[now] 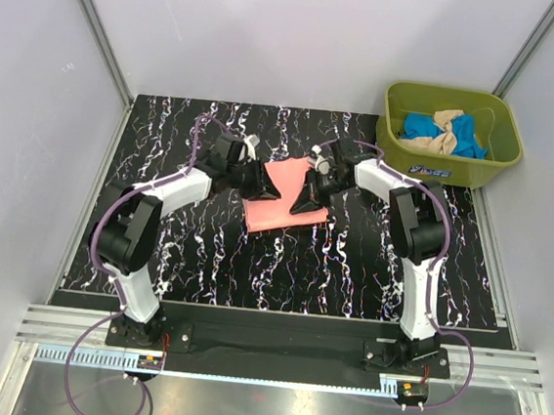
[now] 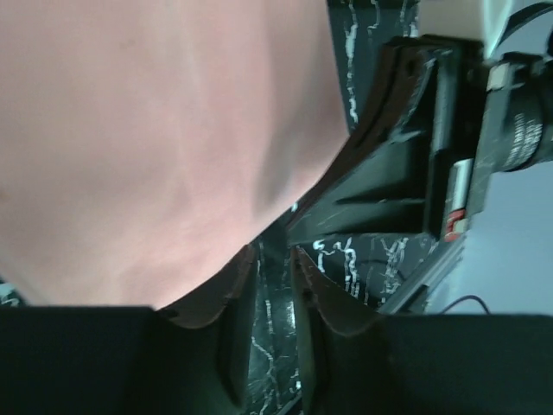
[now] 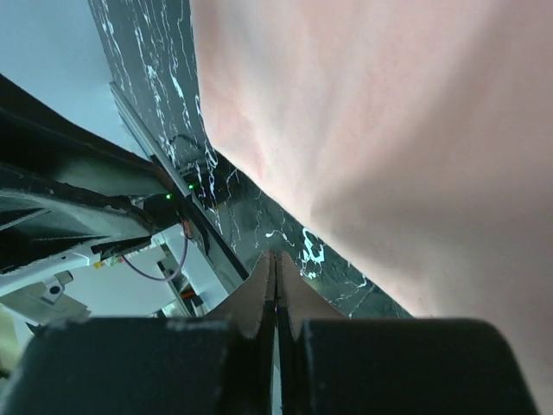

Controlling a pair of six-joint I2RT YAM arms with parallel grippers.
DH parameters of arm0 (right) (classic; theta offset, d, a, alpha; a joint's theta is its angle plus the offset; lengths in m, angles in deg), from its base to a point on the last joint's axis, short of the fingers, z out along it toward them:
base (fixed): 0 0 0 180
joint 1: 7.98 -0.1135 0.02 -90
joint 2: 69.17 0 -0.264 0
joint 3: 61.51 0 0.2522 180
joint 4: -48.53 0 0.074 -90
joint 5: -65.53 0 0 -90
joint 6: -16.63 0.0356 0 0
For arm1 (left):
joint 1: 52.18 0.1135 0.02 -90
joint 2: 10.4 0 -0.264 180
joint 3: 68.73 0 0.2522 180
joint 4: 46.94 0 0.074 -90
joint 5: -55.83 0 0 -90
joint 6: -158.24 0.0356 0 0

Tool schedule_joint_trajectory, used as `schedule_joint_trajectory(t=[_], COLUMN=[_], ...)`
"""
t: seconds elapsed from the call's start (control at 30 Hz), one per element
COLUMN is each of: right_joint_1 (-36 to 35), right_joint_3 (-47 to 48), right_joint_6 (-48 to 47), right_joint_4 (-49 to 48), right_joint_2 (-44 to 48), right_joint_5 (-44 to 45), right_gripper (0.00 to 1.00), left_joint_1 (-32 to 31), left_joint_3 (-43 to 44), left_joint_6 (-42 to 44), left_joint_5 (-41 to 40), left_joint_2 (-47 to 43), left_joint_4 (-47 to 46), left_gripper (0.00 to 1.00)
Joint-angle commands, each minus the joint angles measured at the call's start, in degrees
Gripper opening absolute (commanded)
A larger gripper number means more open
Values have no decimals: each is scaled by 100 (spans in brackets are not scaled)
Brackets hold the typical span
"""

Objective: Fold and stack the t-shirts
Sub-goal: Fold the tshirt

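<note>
- Hovering over the middle of the salmon-pink cloth t-shirt (image 1: 279, 206), the left hand (image 1: 263, 181) stands a little open. Its wrist view shows bare table between the fingers (image 2: 232, 298) and no cloth in them.
- Also over the shirt's middle, the right hand (image 1: 309, 205) is pressed fully closed. The fingers (image 3: 259, 298) meet with nothing visibly pinched, and the pink cloth (image 3: 389, 130) lies just below them.
- The pink shirt lies as a compact, slightly skewed rectangle on the black, white-veined table (image 1: 252, 264), a touch towards 12 o'clock from centre and flat beneath the two hands.
- Up at 2 o'clock sits the olive-green plastic tub (image 1: 438, 169), well apart from the action. A bright blue t-shirt (image 1: 420, 129) and a beige-tan t-shirt (image 1: 449, 124) are bundled inside it, unfolded.
- My read is that the pink shirt's fold is at or near its last crease, with neither hand gripping. Only the first garment is about done.
- The next move calls for both hands to move apart to the shirt's near corners without dragging an edge. The right arm, nearer the tub, then looks best placed to reach in for a second shirt.
- The risk to watch is a closed fingertip snagging the top layer and undoing the fold.
</note>
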State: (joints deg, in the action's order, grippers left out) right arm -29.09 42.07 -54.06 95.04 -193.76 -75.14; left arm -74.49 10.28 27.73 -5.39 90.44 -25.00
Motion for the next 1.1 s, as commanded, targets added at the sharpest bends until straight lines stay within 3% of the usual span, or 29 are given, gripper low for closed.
schedule_joint_trajectory(t=[0.0, 0.17, 0.37, 0.47, 0.53, 0.77, 0.9, 1.0, 1.07], right_joint_1=[36, 299, 756, 783, 774, 520, 196, 124, 141], right_joint_3=[237, 11, -693, -921, -1001, -99, 386, 746, 1009], right_joint_6=[-67, -603, -569, -376, -253, -148, 502, 706, 513], right_joint_4=[46, 407, 407, 443, 460, 346, -407, -577, -429], right_joint_2=[-204, -302, 285, 663, 892, 886, 253, -222, -494], right_joint_5=[57, 558, 1156, 1323, 1533, 1325, 700, 821, 1120], right_gripper=[0, 0, 0, 0, 0, 0, 1, 1, 1], left_joint_1=[33, 86, 139, 139, 130, 121, 130, 296, 516], left_joint_3=[-214, -592, -935, -909, -830, -523, -391, -600, -768], left_joint_6=[-448, -274, 280, 623, 850, 993, 852, 581, 299], left_joint_5=[357, 436, 103, -12, -56, 66, 120, 137, 137], left_joint_2=[426, 964, 798, 579, 429, -493, -583, -626, -757], left_joint_4=[-614, -801, -442, -73, 130, 763, 711, 457, 246], left_gripper=[25, 21, 20, 22, 29, 48, 43, 37, 39])
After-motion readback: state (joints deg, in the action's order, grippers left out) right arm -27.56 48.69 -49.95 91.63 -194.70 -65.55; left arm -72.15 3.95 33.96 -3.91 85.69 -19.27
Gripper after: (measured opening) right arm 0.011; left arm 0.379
